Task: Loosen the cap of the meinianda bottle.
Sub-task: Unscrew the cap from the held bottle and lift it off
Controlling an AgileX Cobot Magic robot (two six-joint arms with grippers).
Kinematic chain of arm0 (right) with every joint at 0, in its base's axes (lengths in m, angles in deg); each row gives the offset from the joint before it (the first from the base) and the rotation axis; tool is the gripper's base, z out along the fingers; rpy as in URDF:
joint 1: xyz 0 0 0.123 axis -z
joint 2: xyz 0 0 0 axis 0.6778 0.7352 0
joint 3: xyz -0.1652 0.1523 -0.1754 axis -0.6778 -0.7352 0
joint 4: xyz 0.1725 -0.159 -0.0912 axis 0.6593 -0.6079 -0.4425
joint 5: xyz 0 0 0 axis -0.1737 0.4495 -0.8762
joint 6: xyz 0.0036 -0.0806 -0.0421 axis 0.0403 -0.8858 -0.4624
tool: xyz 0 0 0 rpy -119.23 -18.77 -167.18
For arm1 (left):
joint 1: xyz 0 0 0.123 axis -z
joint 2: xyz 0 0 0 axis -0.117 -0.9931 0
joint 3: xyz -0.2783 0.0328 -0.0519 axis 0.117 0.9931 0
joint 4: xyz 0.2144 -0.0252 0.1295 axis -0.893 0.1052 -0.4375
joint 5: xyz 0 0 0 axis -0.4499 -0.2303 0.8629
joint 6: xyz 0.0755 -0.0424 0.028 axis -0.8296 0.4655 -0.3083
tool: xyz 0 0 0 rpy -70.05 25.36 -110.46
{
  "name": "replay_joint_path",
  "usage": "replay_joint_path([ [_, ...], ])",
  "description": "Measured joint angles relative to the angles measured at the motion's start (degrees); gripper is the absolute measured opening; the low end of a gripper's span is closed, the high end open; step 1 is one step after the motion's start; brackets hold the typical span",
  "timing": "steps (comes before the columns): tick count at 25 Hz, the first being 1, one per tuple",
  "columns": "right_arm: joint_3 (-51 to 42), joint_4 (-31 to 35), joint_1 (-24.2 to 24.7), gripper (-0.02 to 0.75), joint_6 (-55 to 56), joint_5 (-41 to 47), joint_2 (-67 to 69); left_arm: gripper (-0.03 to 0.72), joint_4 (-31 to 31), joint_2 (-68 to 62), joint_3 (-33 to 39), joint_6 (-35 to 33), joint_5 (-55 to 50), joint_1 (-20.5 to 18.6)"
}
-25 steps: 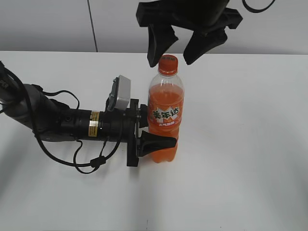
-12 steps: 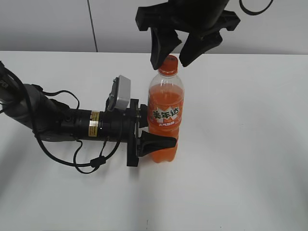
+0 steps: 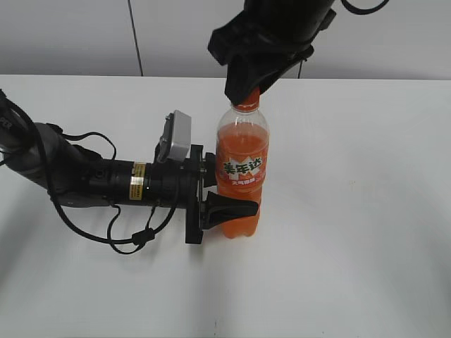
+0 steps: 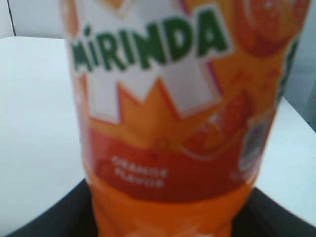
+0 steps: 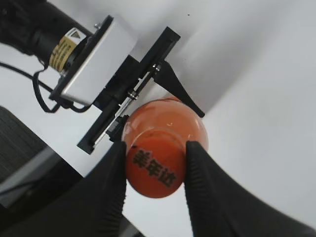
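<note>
The meinianda bottle (image 3: pixel 242 176) stands upright on the white table, full of orange drink, with an orange label. My left gripper (image 3: pixel 227 204) is shut on its lower body from the left; the left wrist view is filled by the label (image 4: pixel 163 98). My right gripper (image 3: pixel 248 88) reaches down from above and is shut on the orange cap, which it mostly hides in the exterior view. In the right wrist view the cap (image 5: pixel 155 165), with dark characters on top, sits pinched between my two black fingers (image 5: pixel 155 170).
The white table (image 3: pixel 352 211) stretches to the right and front. The left arm with its cables (image 3: pixel 91 183) lies along the table on the left. A grey wall (image 3: pixel 70 35) is behind.
My right gripper has closed its fingers on the cap. The left gripper and the bottle have not moved.
</note>
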Motion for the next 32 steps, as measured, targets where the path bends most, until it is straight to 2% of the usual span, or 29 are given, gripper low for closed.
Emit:
replay_joint_path([
  [7, 0.0, 0.1, 0.0, 0.269, -31.7, 0.0, 0.0, 0.403, -0.1, 0.0, 0.0, -0.1, 0.0, 0.0],
  [11, 0.0, 0.2, 0.0, 0.269, -46.2, 0.0, 0.0, 0.403, -0.1, 0.0, 0.0, -0.1, 0.0, 0.0],
  [27, 0.0, 0.4, 0.0, 0.269, -84.2, 0.2, -0.1, 0.403, -0.1, 0.0, 0.0, -0.3, 0.0, 0.0],
  [32, 0.0, 0.4, 0.0, 0.269, -89.2, 0.2, -0.2, 0.403, -0.1, 0.0, 0.0, -0.3, 0.0, 0.0],
])
